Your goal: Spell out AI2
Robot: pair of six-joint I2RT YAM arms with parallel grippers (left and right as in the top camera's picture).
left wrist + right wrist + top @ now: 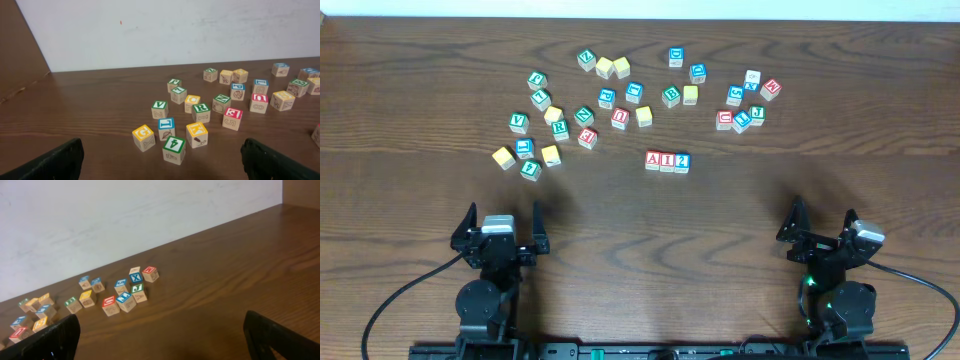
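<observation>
Overhead: left fingers (471, 225) and right fingers (797, 218) spread, empty, well short of the A-I-2 row (667, 160) on the tabletop (620, 210). Loose blocks (584, 115) lie beyond that row. Spelling looks finished; next calls only for keeping clear of it.

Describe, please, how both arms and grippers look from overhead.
Both arms are black with round joints. The left gripper and right gripper each have two black fingers and a silvery block. Black cables trail outward; green lights dot the right arm.
</observation>
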